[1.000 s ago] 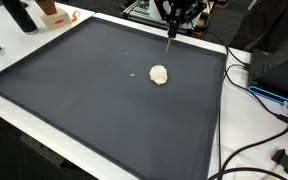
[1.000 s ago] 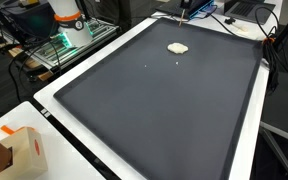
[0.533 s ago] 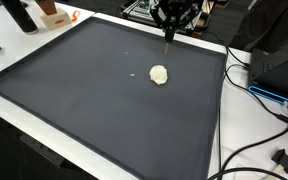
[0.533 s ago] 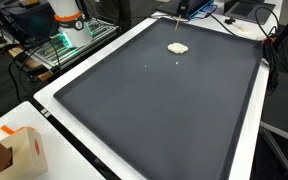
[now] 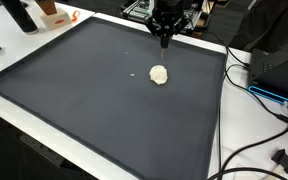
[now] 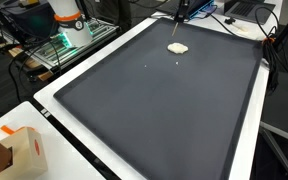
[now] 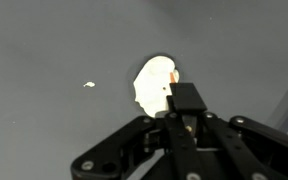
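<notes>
Gripper [image 5: 164, 34] clamped on thin orange stick [image 5: 165, 43]; stick tip closer to white lump [image 5: 159, 74] than before; lump unmoved.

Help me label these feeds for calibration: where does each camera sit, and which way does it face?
Exterior view: off the near edge of the mat, facing across it to the lump; the gripper hangs at the far edge.
Exterior view: raised beside the cream box, facing along the mat; the gripper is small and far off.
Wrist view: on the wrist, facing down past the fingers onto the lump.
All three share the lump and mat.
</notes>
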`<action>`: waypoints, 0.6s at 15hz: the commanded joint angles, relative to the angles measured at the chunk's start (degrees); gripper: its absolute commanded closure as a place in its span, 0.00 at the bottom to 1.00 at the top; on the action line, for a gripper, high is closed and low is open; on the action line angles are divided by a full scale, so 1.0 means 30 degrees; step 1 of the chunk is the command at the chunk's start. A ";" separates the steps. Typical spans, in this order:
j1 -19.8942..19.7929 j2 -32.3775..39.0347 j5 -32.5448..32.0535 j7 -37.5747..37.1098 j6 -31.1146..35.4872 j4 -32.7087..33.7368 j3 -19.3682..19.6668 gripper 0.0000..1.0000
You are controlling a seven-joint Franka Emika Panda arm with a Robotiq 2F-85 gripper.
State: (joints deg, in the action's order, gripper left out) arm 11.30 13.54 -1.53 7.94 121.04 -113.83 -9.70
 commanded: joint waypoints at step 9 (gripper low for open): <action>-0.0810 0.0885 0.1303 0.2045 0.2936 -0.0263 -0.0195 0.97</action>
State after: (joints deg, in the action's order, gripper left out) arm 9.84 15.51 1.07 12.71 127.23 -114.01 -9.72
